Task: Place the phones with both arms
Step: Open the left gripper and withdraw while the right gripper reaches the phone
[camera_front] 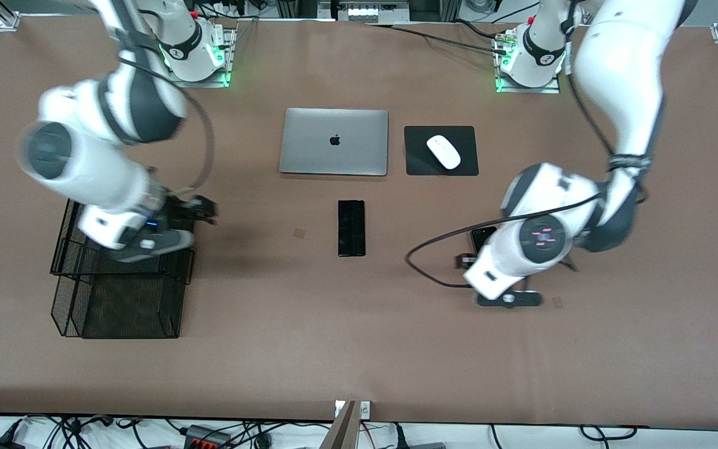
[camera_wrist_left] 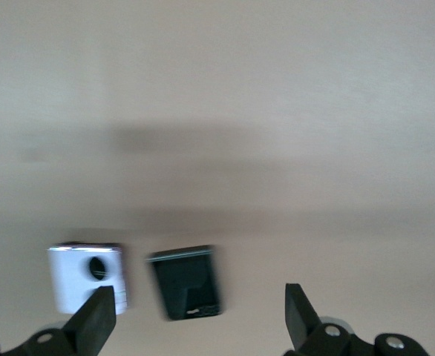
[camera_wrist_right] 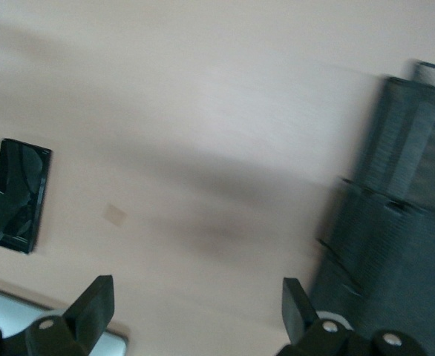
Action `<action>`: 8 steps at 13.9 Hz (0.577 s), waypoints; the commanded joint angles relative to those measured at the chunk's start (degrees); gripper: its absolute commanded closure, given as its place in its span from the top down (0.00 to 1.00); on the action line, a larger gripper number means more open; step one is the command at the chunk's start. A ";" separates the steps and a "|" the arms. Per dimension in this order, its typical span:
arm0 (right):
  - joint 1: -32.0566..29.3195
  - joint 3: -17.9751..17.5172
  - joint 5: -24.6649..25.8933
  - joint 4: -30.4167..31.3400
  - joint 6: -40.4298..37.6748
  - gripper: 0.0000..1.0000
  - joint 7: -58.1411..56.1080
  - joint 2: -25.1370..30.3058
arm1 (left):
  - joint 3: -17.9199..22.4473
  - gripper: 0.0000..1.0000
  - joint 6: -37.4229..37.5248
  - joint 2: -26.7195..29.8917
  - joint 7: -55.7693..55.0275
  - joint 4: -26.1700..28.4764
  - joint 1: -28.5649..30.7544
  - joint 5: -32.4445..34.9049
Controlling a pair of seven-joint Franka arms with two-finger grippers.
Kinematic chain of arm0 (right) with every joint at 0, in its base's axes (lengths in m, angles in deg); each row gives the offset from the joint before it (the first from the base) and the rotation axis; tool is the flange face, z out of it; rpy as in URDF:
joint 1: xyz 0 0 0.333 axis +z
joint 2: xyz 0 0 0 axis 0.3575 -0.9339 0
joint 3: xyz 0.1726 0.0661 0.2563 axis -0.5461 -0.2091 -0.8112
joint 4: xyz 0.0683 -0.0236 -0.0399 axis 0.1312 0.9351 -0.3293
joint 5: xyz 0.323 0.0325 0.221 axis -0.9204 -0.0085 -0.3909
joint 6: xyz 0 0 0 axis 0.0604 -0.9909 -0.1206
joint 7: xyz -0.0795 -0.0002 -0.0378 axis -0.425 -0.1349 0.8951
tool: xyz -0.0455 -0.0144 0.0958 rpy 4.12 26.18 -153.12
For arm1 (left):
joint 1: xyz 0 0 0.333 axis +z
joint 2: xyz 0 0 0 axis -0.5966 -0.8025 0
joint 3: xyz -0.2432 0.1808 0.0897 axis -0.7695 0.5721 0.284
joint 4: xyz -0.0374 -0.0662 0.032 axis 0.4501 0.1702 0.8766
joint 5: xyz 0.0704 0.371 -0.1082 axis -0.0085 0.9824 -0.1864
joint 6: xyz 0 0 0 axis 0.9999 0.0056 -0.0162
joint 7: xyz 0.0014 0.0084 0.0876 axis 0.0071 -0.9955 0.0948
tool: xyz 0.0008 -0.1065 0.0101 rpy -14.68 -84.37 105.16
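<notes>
The bench is a flat matte brown sheet. A long slim black slab phone with a glossy face lies flat near the middle of it, nearer the front camera than the closed silver laptop. Beside the laptop, toward the left arm's end, a smooth white oval mouse sits on a square black mat.

The left pincer hangs over two small squarish phones at the left arm's end of the bench. Its fingers are spread wide and grip nothing. The black flip phone lies between the spread fingertips on the bench. The lilac-white phone lies just beside it, apart from it, and one black circle shows on its pale face. In the front view, only a corner of the black flip phone shows past the arm.

The right pincer is also spread wide and empty. It is over bare bench at the edge of a black wire-mesh tray, a stacked rectangular rack at the right arm's end.
</notes>
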 commanded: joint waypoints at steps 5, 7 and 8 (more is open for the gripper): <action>12.76 0.59 -0.48 -12.17 9.72 1.00 17.06 -16.50 | -1.08 1.00 6.93 18.96 11.07 10.26 9.20 -4.19; 14.88 0.59 -0.48 -14.47 11.38 1.00 21.55 -20.11 | -1.08 1.00 7.89 23.71 12.76 12.73 10.52 -5.97; 15.67 0.59 -0.48 -14.48 13.48 1.00 21.92 -21.52 | -1.08 1.00 8.86 24.78 12.76 13.09 10.62 -6.15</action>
